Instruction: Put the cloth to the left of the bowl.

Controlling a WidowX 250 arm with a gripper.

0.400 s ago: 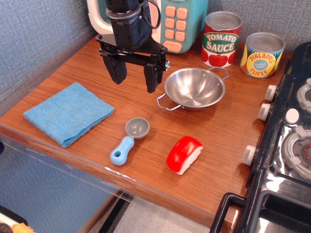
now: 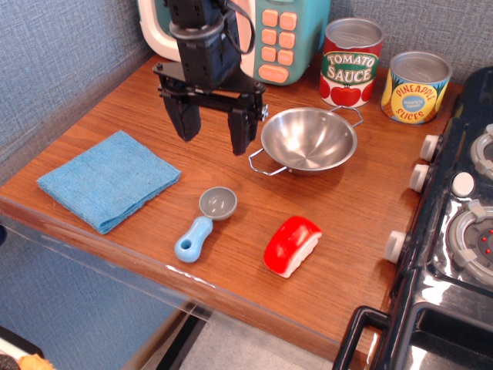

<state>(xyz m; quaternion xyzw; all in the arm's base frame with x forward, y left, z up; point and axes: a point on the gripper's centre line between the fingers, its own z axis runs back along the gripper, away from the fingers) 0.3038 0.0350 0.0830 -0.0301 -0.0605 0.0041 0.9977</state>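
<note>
The light blue folded cloth [image 2: 108, 179] lies flat near the table's front left corner. The shiny steel bowl [image 2: 309, 139] with two wire loop handles sits to the right of centre, empty. My black gripper [image 2: 212, 135] hangs open and empty above the table between the two, just left of the bowl and up-right of the cloth. Its fingers [image 2: 187, 119] point down and touch nothing.
A grey scoop with a blue handle [image 2: 205, 223] and a red-and-white toy [image 2: 292, 245] lie near the front edge. Tomato sauce [image 2: 350, 63] and pineapple [image 2: 416, 87] cans stand behind the bowl. A toy microwave [image 2: 277, 35] stands at the back and a black stove [image 2: 454, 223] at the right.
The gripper has hardly moved. The cloth, the bowl and the other things have not moved.
</note>
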